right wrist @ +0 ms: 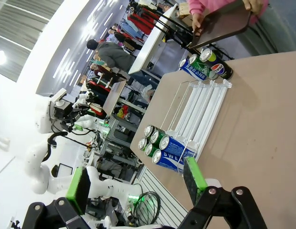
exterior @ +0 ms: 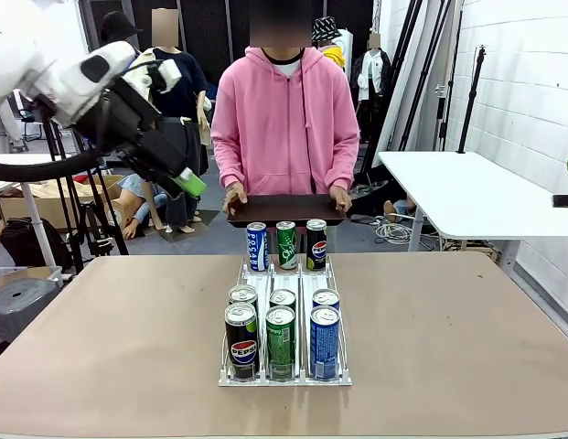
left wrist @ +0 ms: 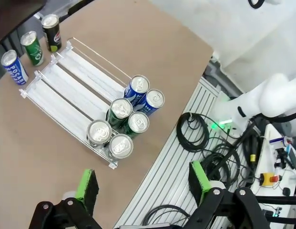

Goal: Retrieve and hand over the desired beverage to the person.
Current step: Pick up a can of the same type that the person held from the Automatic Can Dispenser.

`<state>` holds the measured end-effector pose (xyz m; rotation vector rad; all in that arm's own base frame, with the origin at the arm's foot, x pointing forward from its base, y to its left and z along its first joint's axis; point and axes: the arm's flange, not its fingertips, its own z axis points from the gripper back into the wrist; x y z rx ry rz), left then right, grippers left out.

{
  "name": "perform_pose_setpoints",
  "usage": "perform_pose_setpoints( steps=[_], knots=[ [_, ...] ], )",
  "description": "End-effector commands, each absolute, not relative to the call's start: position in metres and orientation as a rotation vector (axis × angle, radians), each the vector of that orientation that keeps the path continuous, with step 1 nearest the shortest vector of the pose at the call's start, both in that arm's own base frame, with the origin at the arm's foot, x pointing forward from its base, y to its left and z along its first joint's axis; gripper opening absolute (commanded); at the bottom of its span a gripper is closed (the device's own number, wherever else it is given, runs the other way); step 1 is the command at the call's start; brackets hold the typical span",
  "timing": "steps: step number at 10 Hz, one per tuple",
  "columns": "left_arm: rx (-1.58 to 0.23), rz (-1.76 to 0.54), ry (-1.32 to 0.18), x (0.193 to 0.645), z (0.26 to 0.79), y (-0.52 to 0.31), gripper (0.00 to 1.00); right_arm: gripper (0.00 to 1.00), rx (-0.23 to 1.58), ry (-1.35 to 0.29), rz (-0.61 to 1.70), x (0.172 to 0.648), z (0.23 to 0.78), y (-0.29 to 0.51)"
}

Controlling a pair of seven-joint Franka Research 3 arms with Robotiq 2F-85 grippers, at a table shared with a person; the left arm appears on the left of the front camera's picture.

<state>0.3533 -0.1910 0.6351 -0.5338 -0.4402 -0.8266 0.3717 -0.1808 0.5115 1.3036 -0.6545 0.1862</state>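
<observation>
The person [exterior: 284,119] in a pink hoodie stands at the far side and holds a dark tray [exterior: 284,209] with both hands. Three cans stand upright just below the tray: blue [exterior: 256,247], green [exterior: 286,245] and black Pepsi [exterior: 316,244]. A white wire rack [exterior: 284,377] in mid-table holds several cans at its near end, with a black Pepsi [exterior: 241,340], a green can [exterior: 280,337] and a blue can [exterior: 324,342] in front. My left gripper [exterior: 187,182] hangs high over the far left, open [left wrist: 143,181] and holding nothing. My right gripper [right wrist: 137,181] is open too, well above the table.
A white side table [exterior: 466,187] stands at the right beyond the brown table [exterior: 430,320]. Cables [left wrist: 195,138] and a slatted floor strip lie off the table's near edge. Other people stand far behind.
</observation>
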Motion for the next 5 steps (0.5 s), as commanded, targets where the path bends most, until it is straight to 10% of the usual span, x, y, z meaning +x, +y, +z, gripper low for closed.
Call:
perform_pose_setpoints(
  steps=[1, 5],
  knots=[
    [-0.458, -0.835, -0.419, 0.358, 0.633, -0.214, 1.0, 1.0, 1.317, -0.658, 0.194, 0.371, 0.511, -0.181],
    [-0.307, -0.887, -0.37, 0.362, 0.622, -0.268, 1.0, 1.0, 1.317, -0.658, 0.194, 0.371, 0.511, -0.181]
  ],
)
